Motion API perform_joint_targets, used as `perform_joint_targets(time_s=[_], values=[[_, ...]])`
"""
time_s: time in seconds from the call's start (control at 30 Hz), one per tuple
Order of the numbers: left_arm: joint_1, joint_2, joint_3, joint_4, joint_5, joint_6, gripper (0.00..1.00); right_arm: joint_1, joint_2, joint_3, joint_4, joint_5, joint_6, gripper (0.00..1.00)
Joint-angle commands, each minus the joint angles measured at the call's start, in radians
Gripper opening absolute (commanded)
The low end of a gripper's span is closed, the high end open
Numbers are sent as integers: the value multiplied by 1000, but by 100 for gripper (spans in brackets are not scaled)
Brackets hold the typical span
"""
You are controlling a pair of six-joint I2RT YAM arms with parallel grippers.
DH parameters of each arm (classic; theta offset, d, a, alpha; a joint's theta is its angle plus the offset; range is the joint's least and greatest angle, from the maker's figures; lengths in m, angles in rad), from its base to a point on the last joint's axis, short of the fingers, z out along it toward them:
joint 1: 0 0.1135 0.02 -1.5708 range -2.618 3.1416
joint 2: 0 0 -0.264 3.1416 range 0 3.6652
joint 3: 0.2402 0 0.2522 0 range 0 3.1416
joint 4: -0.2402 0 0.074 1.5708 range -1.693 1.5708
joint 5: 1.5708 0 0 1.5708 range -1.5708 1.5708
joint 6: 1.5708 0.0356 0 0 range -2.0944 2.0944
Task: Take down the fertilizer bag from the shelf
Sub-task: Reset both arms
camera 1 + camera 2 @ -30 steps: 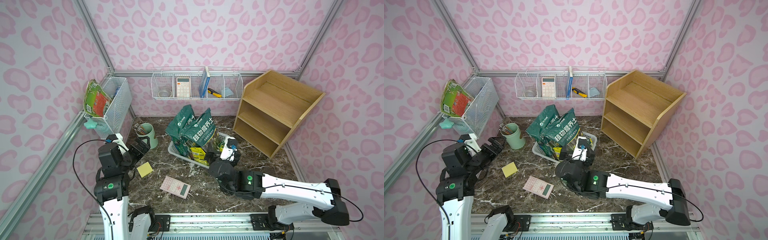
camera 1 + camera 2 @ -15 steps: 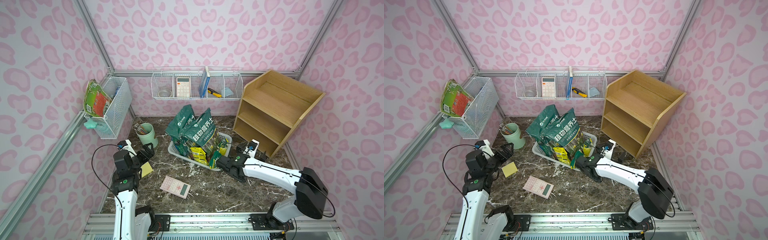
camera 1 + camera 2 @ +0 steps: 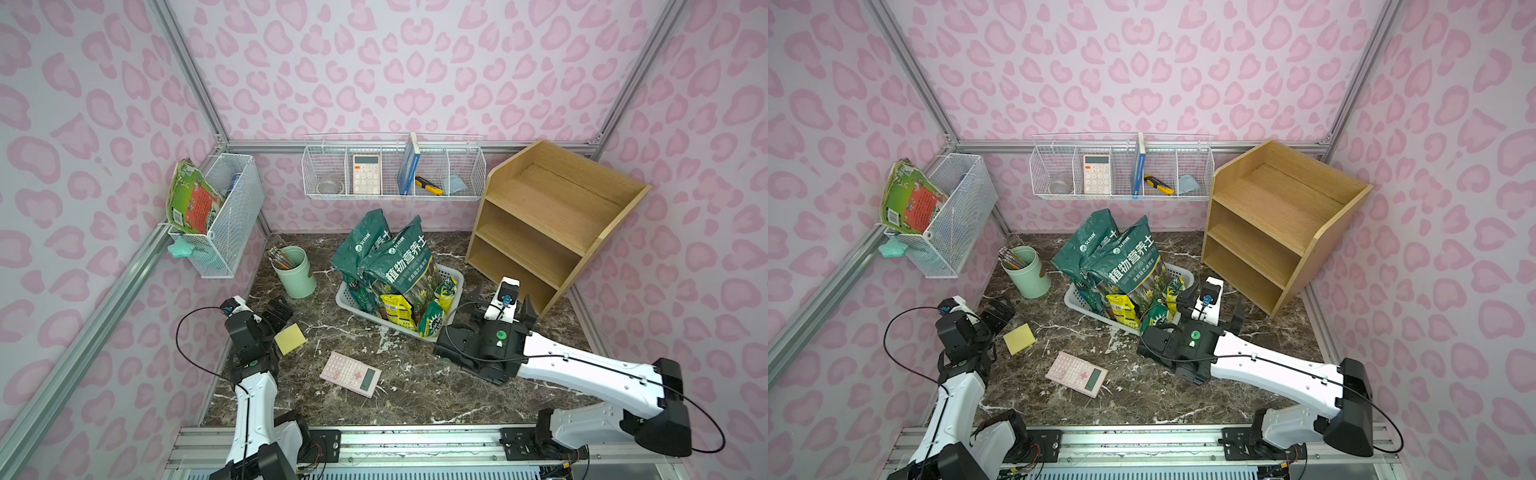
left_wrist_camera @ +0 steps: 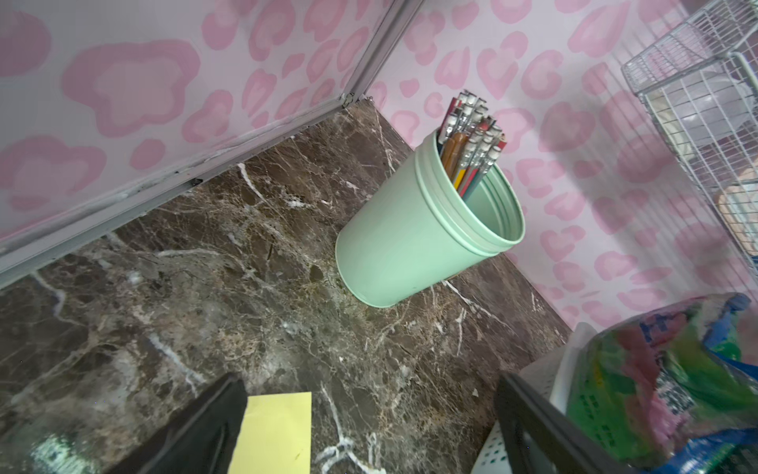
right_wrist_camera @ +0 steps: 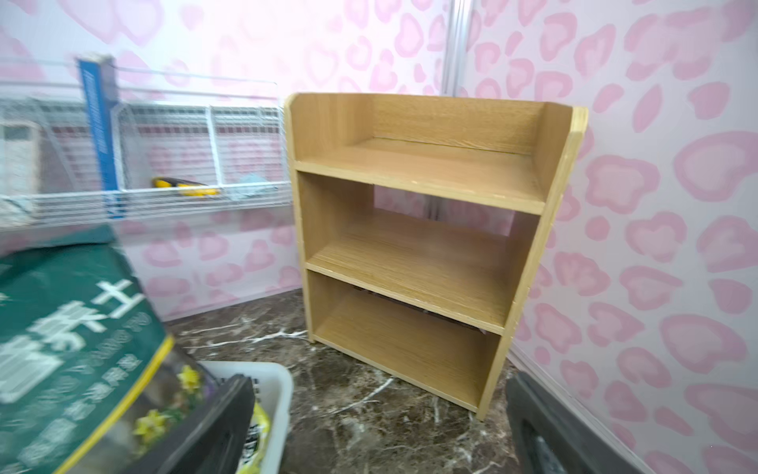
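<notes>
The right gripper (image 3: pixel 498 303) is wide open and holds nothing. A second ago it was over the near corner of the white basket (image 3: pixel 456 274), right by the bags. Now it has moved sideways, high above the table, and it faces the shelf. The left gripper (image 3: pixel 279 311) is open and empty too. It sits low by the yellow sticky pad (image 3: pixel 291 338).

All three steps of the shelf are bare wood, so the fertilizer bag is not up there. I think it is one of the small bags (image 3: pixel 432 319) at the front of the white basket, below the two big green bags (image 3: pixel 401 266). I cannot tell which one. So the job looks done, or very nearly: the bag is down and the gripper has let go.

There is open room here. One finger is well above the basket's rim. The other is out in front of the shelf. A swing to either side would pass clear of the rim. The big green bags lean, and they could tip if the basket gets knocked. A safe way out, I think, is straight back toward the robot, where the table (image 3: pixel 415 399) has open room. The pink calculator (image 3: pixel 351 374) lies well apart from the arm.
</notes>
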Motion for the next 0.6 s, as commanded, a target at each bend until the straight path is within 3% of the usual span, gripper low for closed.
perform_joint_targets(time_s=[0.0,0.2,0.27,0.3,0.33,0.4,0.47,0.5,0.57], values=[[0,5,-9,62,-67,47,99,122,-63,77,-19,37,-191,98],[0,43,-35,124,-122,61,99,282,-169,114,4,-5,-264,98],[0,52,-19,119,-102,66,100,378,-210,51,124,-45,-369,97],[-1,51,-17,118,-99,67,99,413,-241,15,236,-73,-457,98],[-1,44,-19,117,-104,67,99,430,-292,-58,453,-138,-663,98],[-1,26,-30,119,-116,65,99,387,-456,-256,982,-430,-1119,98],[-2,8,-36,114,-121,67,100,269,-652,-446,1262,-739,-1195,100],[-2,1,-39,113,-124,68,100,240,-712,-488,1312,-768,-1218,99],[-3,-9,-47,114,-133,69,99,208,-796,-546,1397,-697,-1337,100]])
